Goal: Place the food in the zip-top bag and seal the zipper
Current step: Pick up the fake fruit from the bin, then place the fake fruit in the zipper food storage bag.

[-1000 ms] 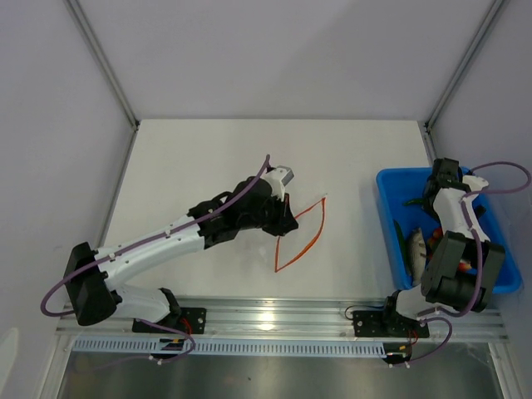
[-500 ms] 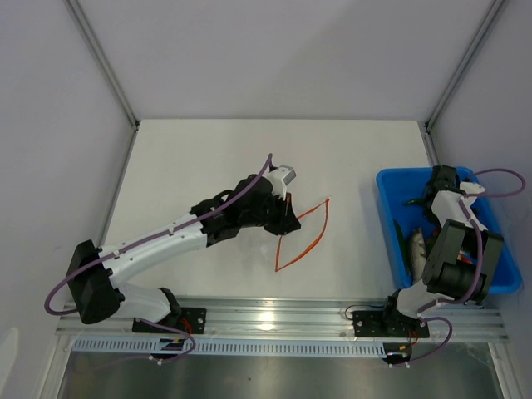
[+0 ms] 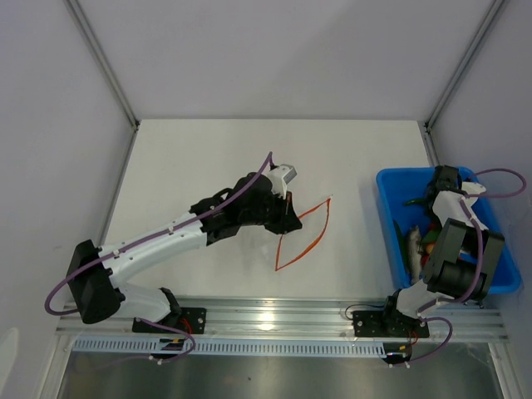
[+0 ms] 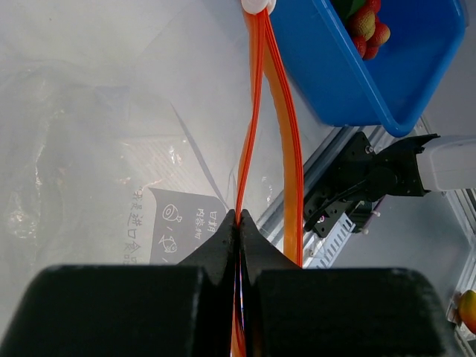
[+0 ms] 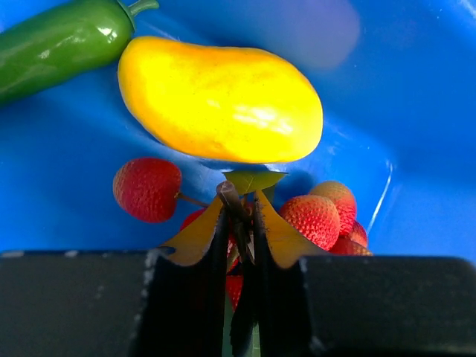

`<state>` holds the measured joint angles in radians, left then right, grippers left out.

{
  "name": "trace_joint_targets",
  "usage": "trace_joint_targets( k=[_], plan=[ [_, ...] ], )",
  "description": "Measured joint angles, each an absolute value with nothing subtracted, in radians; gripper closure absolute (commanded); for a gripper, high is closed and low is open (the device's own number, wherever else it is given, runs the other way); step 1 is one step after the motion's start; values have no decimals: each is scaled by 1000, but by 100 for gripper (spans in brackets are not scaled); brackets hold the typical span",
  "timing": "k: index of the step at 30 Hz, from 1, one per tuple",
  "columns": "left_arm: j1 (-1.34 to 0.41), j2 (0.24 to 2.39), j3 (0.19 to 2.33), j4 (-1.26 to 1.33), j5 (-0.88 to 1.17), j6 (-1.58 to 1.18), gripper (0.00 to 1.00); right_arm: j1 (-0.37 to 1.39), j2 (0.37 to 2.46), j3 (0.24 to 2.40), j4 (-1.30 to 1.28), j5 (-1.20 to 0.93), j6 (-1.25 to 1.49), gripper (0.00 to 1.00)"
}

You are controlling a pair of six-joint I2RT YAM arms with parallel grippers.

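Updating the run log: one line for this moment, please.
left gripper: shut on orange-red zipper strip, clear plastic bag | right gripper: shut on stem, red fruit cluster, in blue plastic bin

I count two arms, the left arm (image 3: 158, 243) and the right arm (image 3: 457, 249); one desk (image 3: 208, 158); one blue bin (image 3: 387, 212); one zip-top bag (image 4: 89, 149); one green pepper (image 5: 52, 44); one yellow mango (image 5: 223, 100); one red fruit cluster (image 5: 147, 189).
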<state>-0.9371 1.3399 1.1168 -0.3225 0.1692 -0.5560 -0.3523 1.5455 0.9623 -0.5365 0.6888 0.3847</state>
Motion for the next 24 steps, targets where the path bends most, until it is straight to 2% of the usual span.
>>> trace_joint_targets(
  k=[8, 15, 19, 24],
  plan=[
    [-925, 1367, 1158, -344, 189, -557, 99, -247, 1469, 977, -591, 701, 372, 100],
    [-905, 1390, 1227, -384, 225, -556, 99, -114, 1291, 1119, -696, 686, 353, 100],
    [-891, 1409, 1265, -407, 259, -556, 99, -51, 1172, 1225, -743, 586, 342, 100],
    [-884, 1417, 1274, -420, 291, -557, 99, 17, 1015, 1280, -753, 355, 340, 100]
  ],
)
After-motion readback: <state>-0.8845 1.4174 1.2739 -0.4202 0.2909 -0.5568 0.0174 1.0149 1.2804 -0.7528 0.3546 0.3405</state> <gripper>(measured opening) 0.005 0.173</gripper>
